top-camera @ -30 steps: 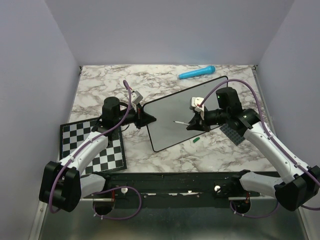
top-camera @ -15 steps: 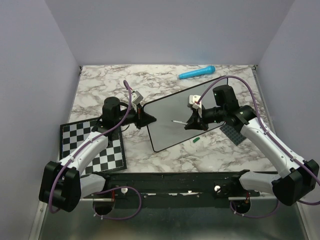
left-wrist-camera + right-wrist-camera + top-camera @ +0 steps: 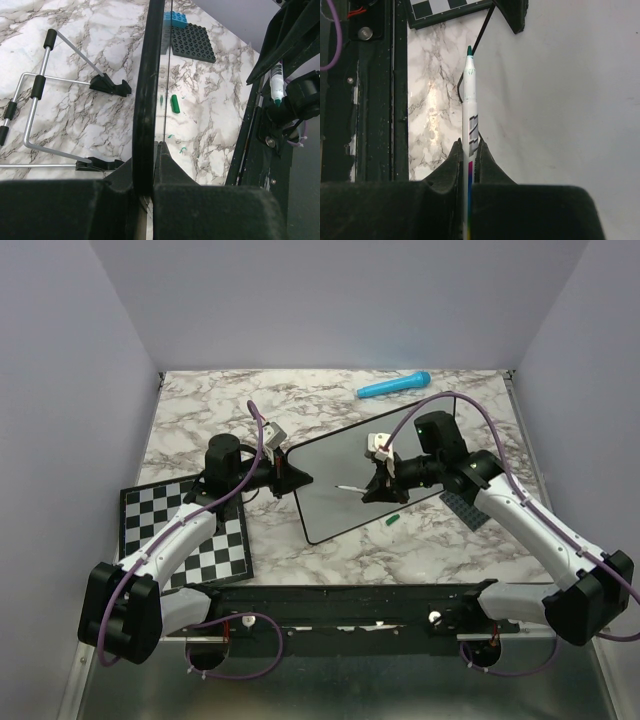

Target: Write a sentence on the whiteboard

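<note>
The whiteboard (image 3: 400, 455) is held up askew over the middle of the marble bench (image 3: 200, 410). The left fingers (image 3: 169, 169) are clenched on the black rim of its left short edge. Behind that rim a wire stand (image 3: 37, 95) with black feet rests on the bench.

The right fingers (image 3: 489, 169) are clamped on an uncapped marker (image 3: 469, 115). It is held over the board's face with its green tip pointing toward the board's left end. Whether the tip touches the board I cannot tell. In the right wrist view the face is plain white.

A green cap (image 3: 392, 521) lies on the bench just beside the board's near edge. A dark studded plate (image 3: 465, 506) sits at the board's near right corner. A blue pen-shaped thing (image 3: 393, 386) lies beyond the board's far edge, and a checkerboard (image 3: 185, 530) lies to the board's left.
</note>
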`<state>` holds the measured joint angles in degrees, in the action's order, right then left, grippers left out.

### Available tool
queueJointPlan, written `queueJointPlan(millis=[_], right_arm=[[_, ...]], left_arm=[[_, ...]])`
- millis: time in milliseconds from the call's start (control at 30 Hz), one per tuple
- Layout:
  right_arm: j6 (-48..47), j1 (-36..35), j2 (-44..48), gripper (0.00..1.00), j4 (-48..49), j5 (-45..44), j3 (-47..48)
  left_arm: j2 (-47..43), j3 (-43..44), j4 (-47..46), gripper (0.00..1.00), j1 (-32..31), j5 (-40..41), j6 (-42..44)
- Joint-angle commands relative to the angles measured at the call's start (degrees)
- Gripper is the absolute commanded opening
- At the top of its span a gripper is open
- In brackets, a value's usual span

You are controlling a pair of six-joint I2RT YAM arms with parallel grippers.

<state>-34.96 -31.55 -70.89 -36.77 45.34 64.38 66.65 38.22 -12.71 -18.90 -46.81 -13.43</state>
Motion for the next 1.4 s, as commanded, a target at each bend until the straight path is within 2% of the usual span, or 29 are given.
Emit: queueJointPlan(millis=[0, 700, 1367], right_arm=[[1.4, -0.9, -1.1, 0.01, 2.1, -2.2, 2.2], [6.8, -1.1, -4.3, 0.01, 7.2, -6.8, 6.6], [9.7, -3.4, -12.0, 0.01, 5.9, -10.1, 11.6]], left_arm=[[1.5, -1.6, 9.3, 0.00, -0.4, 8.7, 4.3], [1.8, -1.3, 9.6, 0.00, -0.5, 9.1, 4.6], [1.7, -1.2, 9.9, 0.00, -1.0, 8.8, 4.4]])
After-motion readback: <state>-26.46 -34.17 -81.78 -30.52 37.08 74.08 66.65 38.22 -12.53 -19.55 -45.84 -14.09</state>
